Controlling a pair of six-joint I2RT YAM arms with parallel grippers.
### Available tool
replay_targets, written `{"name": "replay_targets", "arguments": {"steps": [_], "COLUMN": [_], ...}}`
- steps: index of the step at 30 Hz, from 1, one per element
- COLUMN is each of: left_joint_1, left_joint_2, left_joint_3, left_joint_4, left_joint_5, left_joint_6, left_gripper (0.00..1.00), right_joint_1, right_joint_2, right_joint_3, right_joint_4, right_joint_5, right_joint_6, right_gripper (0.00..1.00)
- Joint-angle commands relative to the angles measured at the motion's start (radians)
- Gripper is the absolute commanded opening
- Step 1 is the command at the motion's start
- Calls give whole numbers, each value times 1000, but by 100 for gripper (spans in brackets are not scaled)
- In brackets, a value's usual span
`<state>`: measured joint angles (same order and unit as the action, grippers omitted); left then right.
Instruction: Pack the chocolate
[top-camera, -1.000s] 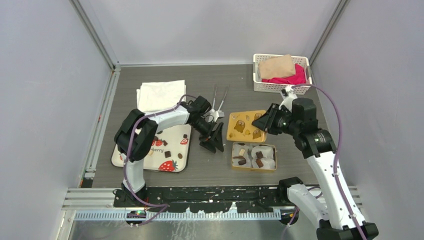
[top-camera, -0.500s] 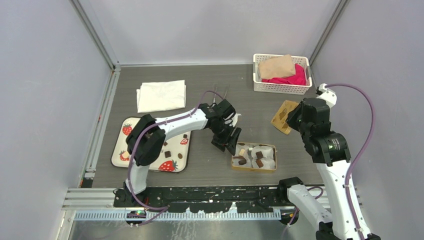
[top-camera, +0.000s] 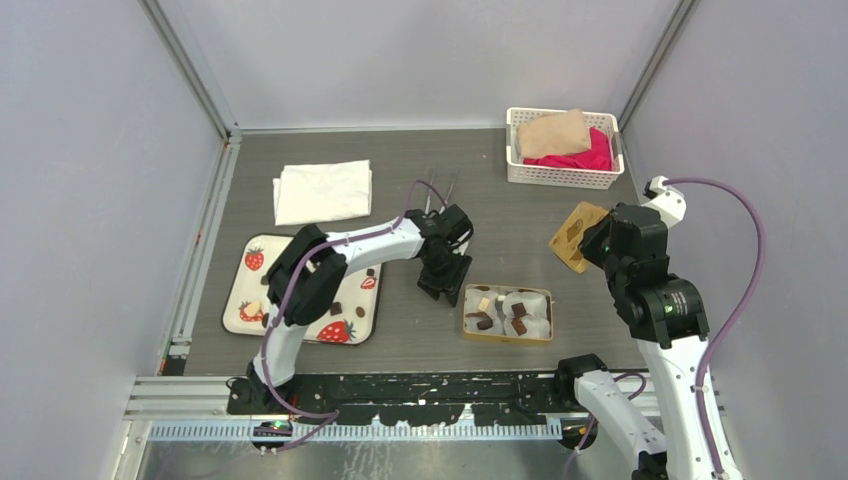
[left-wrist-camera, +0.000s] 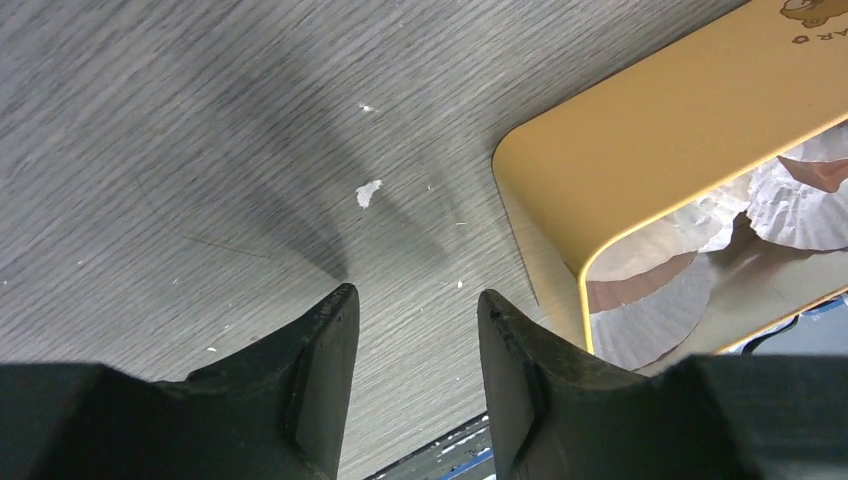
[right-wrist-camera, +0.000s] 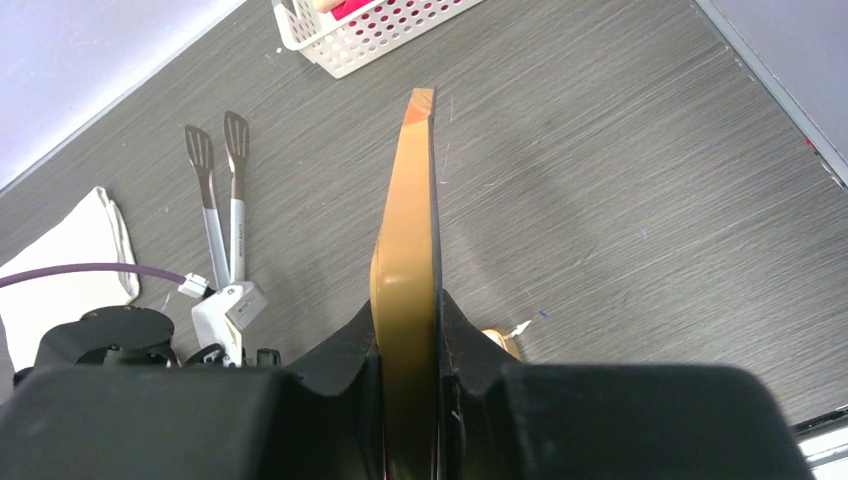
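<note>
A golden-yellow box (top-camera: 468, 330) lies near the table front with several chocolates (top-camera: 518, 326) in paper cups; its corner shows in the left wrist view (left-wrist-camera: 650, 140). More chocolates (top-camera: 336, 308) lie on the strawberry tray (top-camera: 240, 300) at left. My left gripper (top-camera: 440, 285) is open and empty just left of the box (left-wrist-camera: 415, 300). My right gripper (top-camera: 590, 242) is shut on the golden-yellow lid (top-camera: 572, 232), held tilted above the table right of the box; the lid shows edge-on between the jaws (right-wrist-camera: 410, 260).
A white basket (top-camera: 512, 172) with pink and tan cloths stands at the back right. A folded white cloth (top-camera: 322, 190) lies at the back left. Metal tongs (top-camera: 438, 190) lie behind the left gripper, also in the right wrist view (right-wrist-camera: 215, 190).
My right gripper has carried the lid right and a little up. My left gripper has moved down at the box's left side.
</note>
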<state>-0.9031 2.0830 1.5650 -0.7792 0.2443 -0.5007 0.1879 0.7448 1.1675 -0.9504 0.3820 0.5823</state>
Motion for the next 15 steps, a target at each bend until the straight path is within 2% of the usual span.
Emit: {"name": "replay_targets", "arguments": {"steps": [1,4,7,8,15], "left_joint_1": [-3,-5,-22,-46,-61], "left_joint_2": [-109,-173,-182,-144,-22], "left_joint_3": [-3,-47,-42,6,108], "left_joint_4": [11,67,99,77,10], "left_joint_5": [-35,-44,-55,-67,-78], "left_joint_6": [-21,-45,-36,-18,-11], "left_gripper": [48,52,67,71,65], "right_joint_1": [-2,-2,-2,-2,-2], "right_joint_2": [-17,-19,-17,-5,11], "right_joint_3": [2,-5,-14,-15,-14], "right_joint_4": [30,31,39,49,58], "right_joint_5": [10,5,-3,-13,-24], "right_joint_6": [26,32,40,40,37], "right_gripper": [1,1,1,1,1]}}
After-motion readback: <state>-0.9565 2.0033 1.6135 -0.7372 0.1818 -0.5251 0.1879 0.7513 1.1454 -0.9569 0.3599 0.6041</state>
